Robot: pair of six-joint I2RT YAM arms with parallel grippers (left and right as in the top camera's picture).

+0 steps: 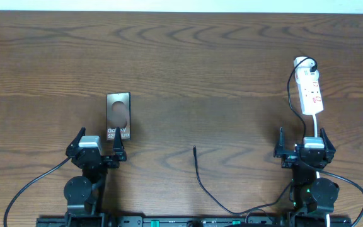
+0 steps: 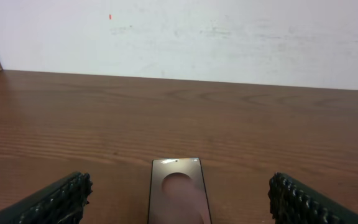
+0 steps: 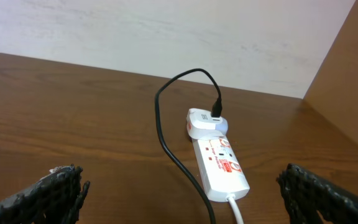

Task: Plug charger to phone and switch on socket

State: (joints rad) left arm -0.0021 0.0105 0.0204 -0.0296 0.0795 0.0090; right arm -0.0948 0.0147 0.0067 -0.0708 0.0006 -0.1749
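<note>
While both arms are held well above the near edge of the table (image 1: 181, 57): nothing is being gripped.
left gripper (image 1: 98, 140): jaws standing wide apart, empty, pointing along the phone.
right gripper (image 1: 302, 140): jaws spread wide, empty, pointing at the socket and staying apart from it.
phone (image 1: 118, 116): lying flat, screen up, left of centre. In the left wrist view it is sitting midway between the two fingers (image 2: 58, 199), touching neither.
socket (image 1: 311, 93): lying lengthwise at the right side, with a white lead (image 3: 235, 210) leaving its near end toward the right gripper.
charger (image 1: 200, 180): black cable coming out of a white adapter (image 3: 204, 122) at the socket's far end, looping down past the right arm and along the near edge. Its tip is lying loose on bare wood near centre, well apart from the phone.
switches: red markings showing; on or off, cannot tell.
</note>
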